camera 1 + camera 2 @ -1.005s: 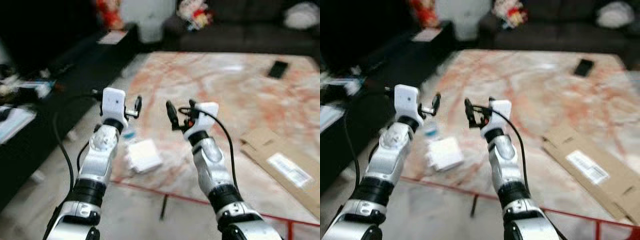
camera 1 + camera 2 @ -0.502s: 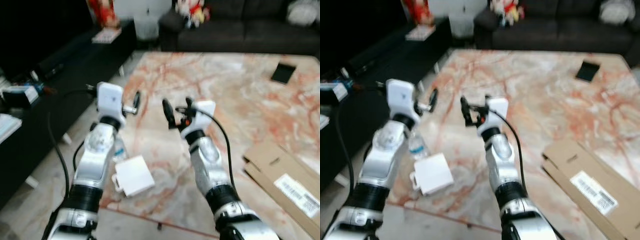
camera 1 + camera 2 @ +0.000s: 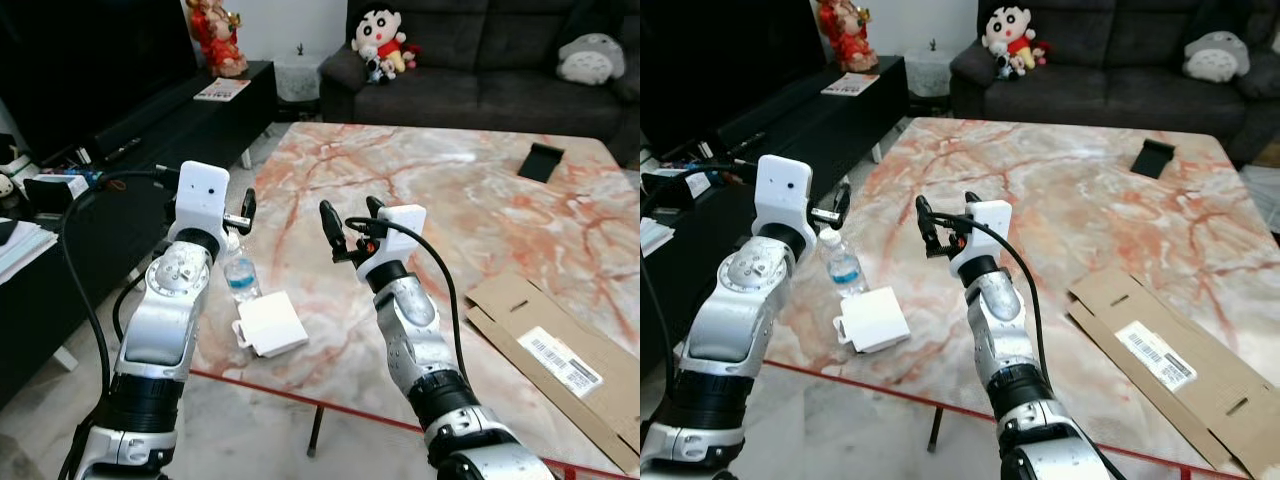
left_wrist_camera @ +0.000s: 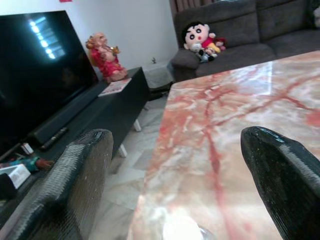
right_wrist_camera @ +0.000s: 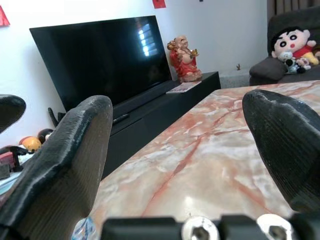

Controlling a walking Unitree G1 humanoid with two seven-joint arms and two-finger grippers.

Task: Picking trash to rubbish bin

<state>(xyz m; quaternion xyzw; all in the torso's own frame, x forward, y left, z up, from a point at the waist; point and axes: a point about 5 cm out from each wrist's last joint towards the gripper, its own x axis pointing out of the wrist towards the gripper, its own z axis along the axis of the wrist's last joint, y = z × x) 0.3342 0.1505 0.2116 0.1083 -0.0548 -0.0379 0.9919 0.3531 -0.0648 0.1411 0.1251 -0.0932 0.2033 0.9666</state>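
Bottle (image 3: 843,268) beside white box (image 3: 876,318), seemingly touching.

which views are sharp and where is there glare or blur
Both eye views are sharp, the water bottle and cardboard crisp on the marble table; left wrist view: window glare on the tabletop, close fingers soft; right wrist view: light streaks reflect on the television, near fingers blurred.
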